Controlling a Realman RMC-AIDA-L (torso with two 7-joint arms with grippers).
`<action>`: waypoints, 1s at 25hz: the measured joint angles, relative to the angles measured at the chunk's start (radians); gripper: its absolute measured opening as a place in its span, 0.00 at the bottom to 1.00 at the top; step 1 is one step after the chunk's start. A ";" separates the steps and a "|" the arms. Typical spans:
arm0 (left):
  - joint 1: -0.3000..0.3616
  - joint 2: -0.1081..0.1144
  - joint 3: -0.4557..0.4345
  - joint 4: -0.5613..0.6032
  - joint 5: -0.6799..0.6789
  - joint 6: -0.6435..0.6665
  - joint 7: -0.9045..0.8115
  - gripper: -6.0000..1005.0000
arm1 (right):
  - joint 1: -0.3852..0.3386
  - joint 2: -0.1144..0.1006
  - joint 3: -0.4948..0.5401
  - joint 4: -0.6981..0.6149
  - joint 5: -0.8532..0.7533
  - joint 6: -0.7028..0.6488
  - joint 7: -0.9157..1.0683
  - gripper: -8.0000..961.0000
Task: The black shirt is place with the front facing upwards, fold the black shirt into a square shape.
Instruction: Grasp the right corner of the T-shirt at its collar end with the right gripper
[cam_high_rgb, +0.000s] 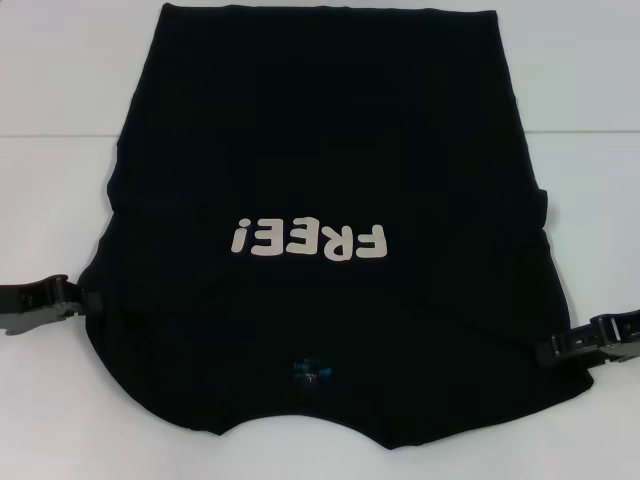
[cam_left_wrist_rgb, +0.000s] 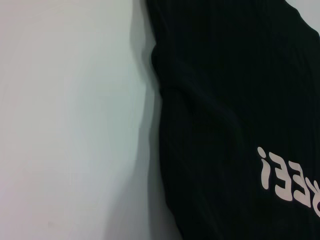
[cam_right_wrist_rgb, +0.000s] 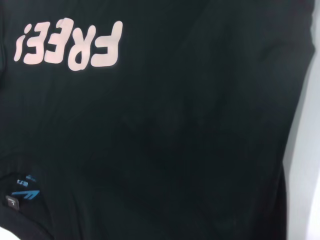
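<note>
The black shirt (cam_high_rgb: 320, 150) lies flat on the white table (cam_high_rgb: 60, 90), front up, with its neck nearest me. The cream letters "FREE!" (cam_high_rgb: 308, 241) read upside down to me. A small blue neck label (cam_high_rgb: 312, 372) shows at the collar. My left gripper (cam_high_rgb: 88, 300) lies low on the table at the shirt's left edge near the shoulder. My right gripper (cam_high_rgb: 548, 349) lies at the shirt's right edge near the other shoulder. The left wrist view shows the shirt's side edge (cam_left_wrist_rgb: 235, 100). The right wrist view shows the chest (cam_right_wrist_rgb: 190, 150) and label (cam_right_wrist_rgb: 22, 192).
Bare white table surrounds the shirt on the left, right and near sides. A faint line (cam_high_rgb: 50, 135) runs across the table behind the shirt's middle. The shirt's hem reaches the far edge of the head view.
</note>
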 joint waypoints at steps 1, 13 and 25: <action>0.000 0.000 0.000 0.000 0.000 0.000 0.000 0.02 | 0.001 0.001 -0.001 0.000 0.000 0.000 0.000 0.92; -0.005 0.002 -0.001 0.000 -0.001 -0.002 0.000 0.02 | 0.003 0.002 -0.006 0.001 0.000 0.000 0.000 0.92; -0.008 0.002 -0.002 0.000 -0.001 -0.002 0.000 0.02 | -0.007 -0.003 -0.006 0.001 0.000 -0.013 0.001 0.92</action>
